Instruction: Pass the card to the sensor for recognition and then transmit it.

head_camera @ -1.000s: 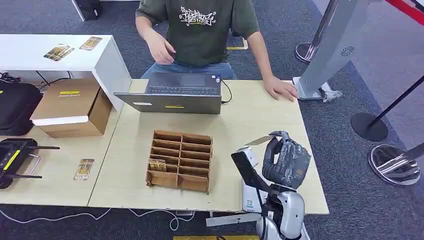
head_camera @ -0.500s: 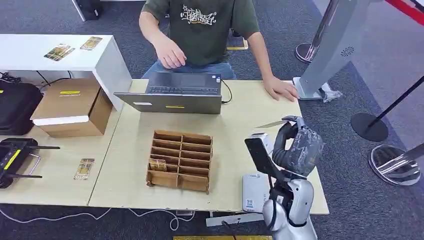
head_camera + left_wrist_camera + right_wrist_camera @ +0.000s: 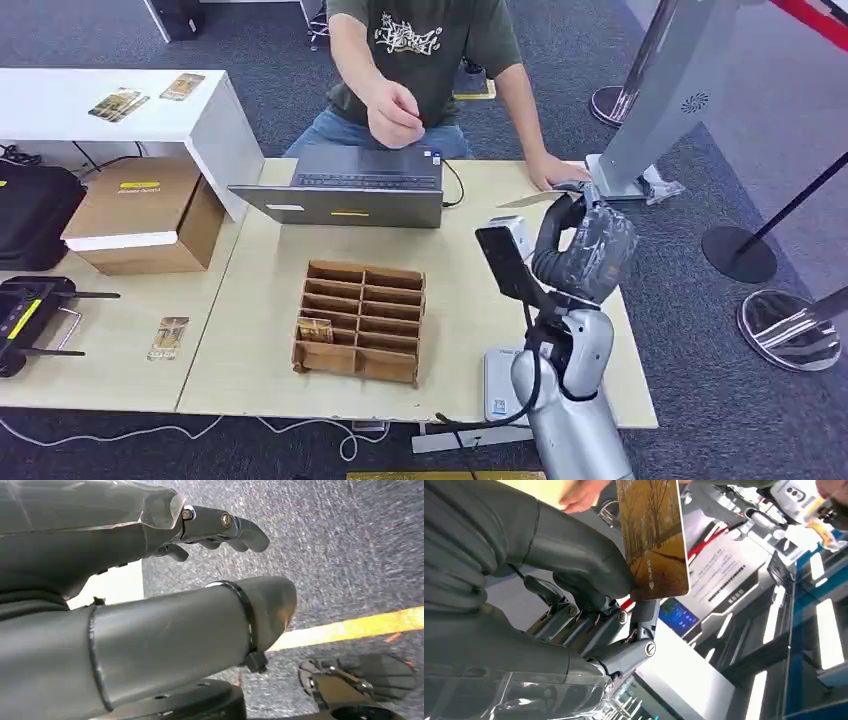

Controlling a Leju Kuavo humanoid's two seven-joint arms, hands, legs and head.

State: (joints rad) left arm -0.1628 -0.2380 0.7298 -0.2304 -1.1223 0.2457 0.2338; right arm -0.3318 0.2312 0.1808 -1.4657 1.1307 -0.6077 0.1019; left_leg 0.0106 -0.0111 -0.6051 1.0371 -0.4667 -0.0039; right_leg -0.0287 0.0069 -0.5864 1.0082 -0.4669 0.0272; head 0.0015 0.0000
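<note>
My right hand [image 3: 585, 245] is raised above the right part of the wooden table [image 3: 260, 330] and pinches a thin card [image 3: 530, 199] held nearly flat, pointing toward the laptop. Up close, the card [image 3: 654, 535] shows a golden tree picture and sits between the thumb and fingers [image 3: 589, 587]. The white sensor box [image 3: 500, 385] lies at the table's front edge, below and behind my right hand. A person sits across the table with one hand [image 3: 395, 112] raised and the other [image 3: 555, 172] resting on the tabletop. My left hand [image 3: 150, 580] hangs over grey carpet, holding nothing.
A wooden slotted organizer [image 3: 360, 320] with one card in it stands mid-table. A grey laptop [image 3: 350, 185] sits at the far edge. A cardboard box [image 3: 145, 215], a loose card [image 3: 170, 337] and black gear [image 3: 35, 310] lie left. Stanchion bases [image 3: 740, 255] stand right.
My right hand has lifted the card away from the sensor box and carried it up and forward toward the person. The person's raised hand has moved toward the middle, over the laptop.
</note>
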